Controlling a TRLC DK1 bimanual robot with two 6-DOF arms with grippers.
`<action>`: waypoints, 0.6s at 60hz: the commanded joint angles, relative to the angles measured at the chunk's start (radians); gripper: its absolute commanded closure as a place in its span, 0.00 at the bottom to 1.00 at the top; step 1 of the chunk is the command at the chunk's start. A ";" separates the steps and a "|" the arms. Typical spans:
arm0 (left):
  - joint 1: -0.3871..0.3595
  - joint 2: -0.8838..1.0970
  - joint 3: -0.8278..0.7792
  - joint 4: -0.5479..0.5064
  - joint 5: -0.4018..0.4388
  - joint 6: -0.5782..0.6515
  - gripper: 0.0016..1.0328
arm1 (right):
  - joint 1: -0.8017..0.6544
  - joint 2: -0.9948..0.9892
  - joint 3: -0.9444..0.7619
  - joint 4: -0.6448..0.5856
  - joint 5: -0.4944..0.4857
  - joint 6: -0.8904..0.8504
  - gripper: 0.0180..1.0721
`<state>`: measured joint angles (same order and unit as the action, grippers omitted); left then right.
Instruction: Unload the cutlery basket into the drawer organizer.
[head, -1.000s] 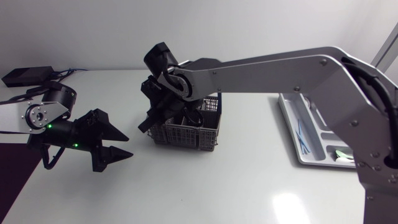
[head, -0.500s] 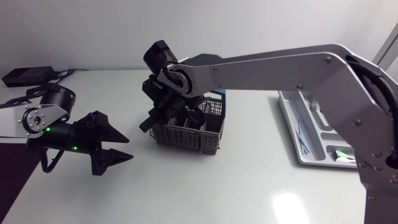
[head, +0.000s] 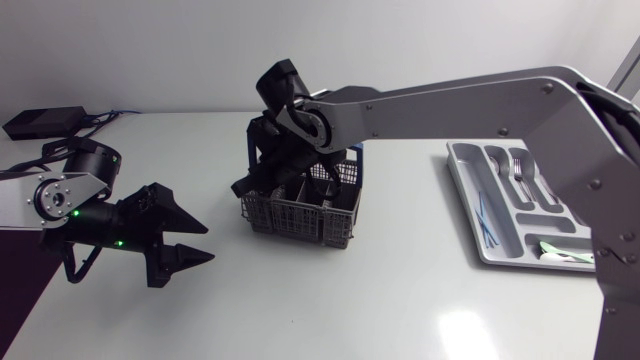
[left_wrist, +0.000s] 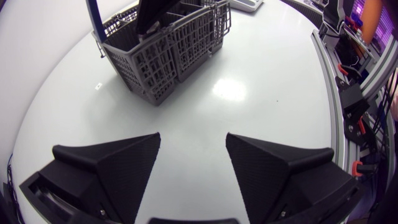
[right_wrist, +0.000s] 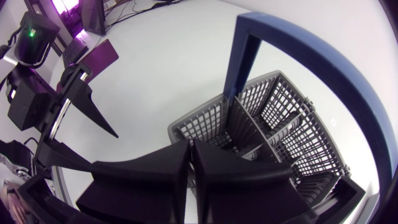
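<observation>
The grey cutlery basket (head: 300, 212) with a blue handle (right_wrist: 298, 43) stands at mid-table. My right gripper (head: 250, 185) hangs over the basket's left end. In the right wrist view its fingers (right_wrist: 190, 163) are pressed together above the basket's compartments (right_wrist: 280, 118), and nothing shows between them. My left gripper (head: 208, 243) is low over the table, left of the basket, and open. In the left wrist view its fingers (left_wrist: 193, 140) stand wide apart and empty, with the basket (left_wrist: 168, 53) a little way ahead. The white drawer organizer (head: 463, 190) lies at the right with forks (head: 520, 170) in it.
A black box (head: 42, 122) with cables sits at the back left corner. Bare white tabletop lies between the basket and the organizer and along the front. My right arm's long link spans above the table from the right edge to the basket.
My right gripper and wrist have shifted to the right over the basket and turned a little, still shut. The left gripper has hardly moved.
</observation>
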<state>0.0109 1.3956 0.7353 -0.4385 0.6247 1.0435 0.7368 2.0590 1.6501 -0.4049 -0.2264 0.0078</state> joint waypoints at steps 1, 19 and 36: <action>-0.008 -0.009 -0.028 0.004 0.015 0.010 0.28 | -0.028 -0.019 -0.041 0.026 -0.030 0.064 0.95; -0.017 -0.012 -0.042 0.014 0.015 -0.002 0.28 | -0.102 -0.017 -0.044 0.043 -0.180 0.178 0.95; -0.029 -0.017 -0.051 0.018 0.015 -0.013 0.28 | -0.148 -0.013 -0.055 0.063 -0.340 0.270 0.95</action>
<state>-0.0086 1.3937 0.7170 -0.4240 0.6247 1.0424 0.6064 2.0590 1.6199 -0.3584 -0.5331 0.2226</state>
